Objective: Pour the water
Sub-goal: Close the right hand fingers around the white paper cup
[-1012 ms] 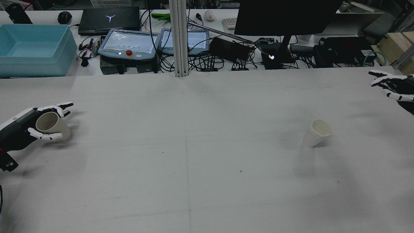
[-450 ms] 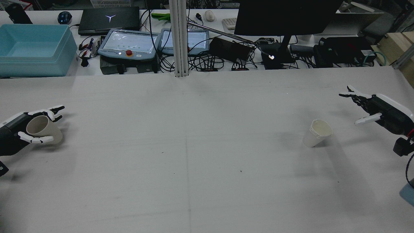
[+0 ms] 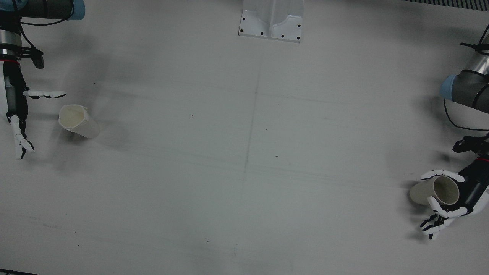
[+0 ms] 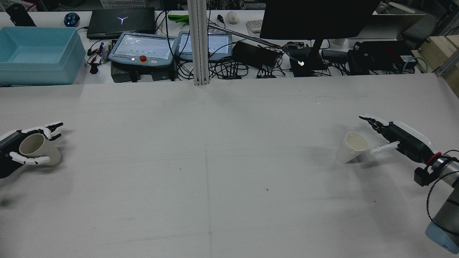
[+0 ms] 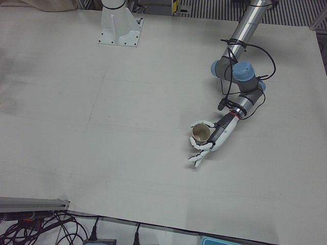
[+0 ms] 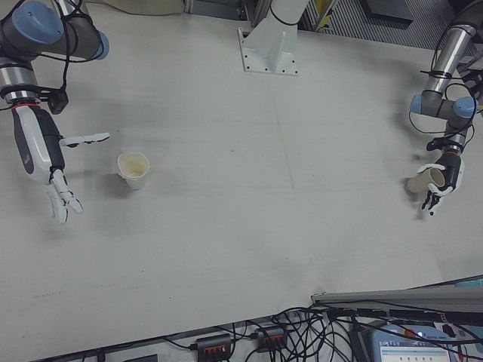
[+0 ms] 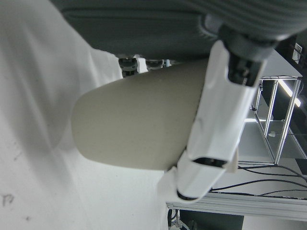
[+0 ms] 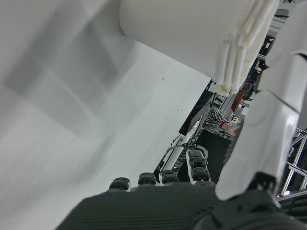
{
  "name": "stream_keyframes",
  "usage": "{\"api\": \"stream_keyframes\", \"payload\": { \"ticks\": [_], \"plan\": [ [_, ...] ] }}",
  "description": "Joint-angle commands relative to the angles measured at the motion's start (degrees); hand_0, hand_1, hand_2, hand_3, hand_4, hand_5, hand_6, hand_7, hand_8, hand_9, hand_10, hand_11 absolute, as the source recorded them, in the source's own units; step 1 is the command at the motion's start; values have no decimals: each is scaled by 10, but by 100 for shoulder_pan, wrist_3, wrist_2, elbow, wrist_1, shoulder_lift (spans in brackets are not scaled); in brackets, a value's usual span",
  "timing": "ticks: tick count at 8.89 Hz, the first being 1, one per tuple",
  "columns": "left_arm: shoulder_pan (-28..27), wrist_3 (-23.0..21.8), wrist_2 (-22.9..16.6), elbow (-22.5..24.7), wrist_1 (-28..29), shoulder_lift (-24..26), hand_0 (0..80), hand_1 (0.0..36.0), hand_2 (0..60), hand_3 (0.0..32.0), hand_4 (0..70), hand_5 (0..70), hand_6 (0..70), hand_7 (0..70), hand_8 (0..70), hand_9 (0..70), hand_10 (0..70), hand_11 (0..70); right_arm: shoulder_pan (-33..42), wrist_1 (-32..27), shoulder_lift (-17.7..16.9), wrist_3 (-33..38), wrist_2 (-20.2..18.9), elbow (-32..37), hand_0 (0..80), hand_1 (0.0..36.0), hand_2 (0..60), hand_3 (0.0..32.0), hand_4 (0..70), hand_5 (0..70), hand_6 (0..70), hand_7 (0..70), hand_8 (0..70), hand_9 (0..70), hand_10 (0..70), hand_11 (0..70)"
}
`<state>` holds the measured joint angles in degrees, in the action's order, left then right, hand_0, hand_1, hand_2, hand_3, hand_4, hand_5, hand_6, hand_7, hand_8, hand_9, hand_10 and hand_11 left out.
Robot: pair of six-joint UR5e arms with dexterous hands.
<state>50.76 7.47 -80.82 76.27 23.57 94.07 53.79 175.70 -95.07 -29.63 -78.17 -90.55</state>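
Observation:
My left hand [image 4: 9,154] is shut on a beige paper cup [image 4: 36,149], held tilted just above the table at the far left of the rear view. It also shows in the front view [image 3: 458,196] with the cup [image 3: 435,191], and in the left-front view [image 5: 217,138]. A white paper cup [image 4: 351,147] stands on the right side of the table. My right hand [image 4: 398,141] is open right beside it, fingers spread on either side without touching. The right hand view shows the white cup [image 8: 192,33] close to one finger [image 8: 259,120].
Behind the far table edge are a light blue bin [image 4: 36,53], two teach pendants [image 4: 143,48], cables and a monitor [image 4: 315,18]. A post base [image 3: 272,19] is bolted at the table's robot side.
My right hand has come down and inward from the table's right edge to beside the white cup. My left hand has drawn the beige cup further left.

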Motion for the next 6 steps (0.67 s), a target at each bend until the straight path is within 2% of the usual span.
{"api": "stream_keyframes", "payload": {
  "ticks": [1,3,4,5,6],
  "plan": [
    [4,-123,127,-7,200,-283,800,360,600,0,555,700,80,181,33,22,56,124,-737,17,33,-78,521,117,505,162,7,28,0,155,0,43,20,0,0,0],
    [4,-123,128,-24,236,-302,800,360,600,0,560,700,84,182,33,23,58,126,-896,17,50,-182,626,56,505,166,32,30,0,154,0,47,21,0,0,0],
    [4,-123,128,-24,262,-310,800,360,600,0,557,700,82,182,33,23,58,127,-1036,17,50,-227,862,21,510,186,86,30,0,163,0,53,23,0,0,0],
    [4,-123,128,-24,315,-380,800,360,600,0,558,700,82,181,34,23,60,128,-1202,17,50,-236,1038,-58,530,244,250,26,0,191,0,77,32,12,0,0],
    [4,-123,137,-24,367,-450,800,360,600,0,554,700,80,179,33,23,59,126,-1413,17,50,-236,1388,-198,548,281,329,16,0,214,0,102,35,22,0,0]
  ]
}}
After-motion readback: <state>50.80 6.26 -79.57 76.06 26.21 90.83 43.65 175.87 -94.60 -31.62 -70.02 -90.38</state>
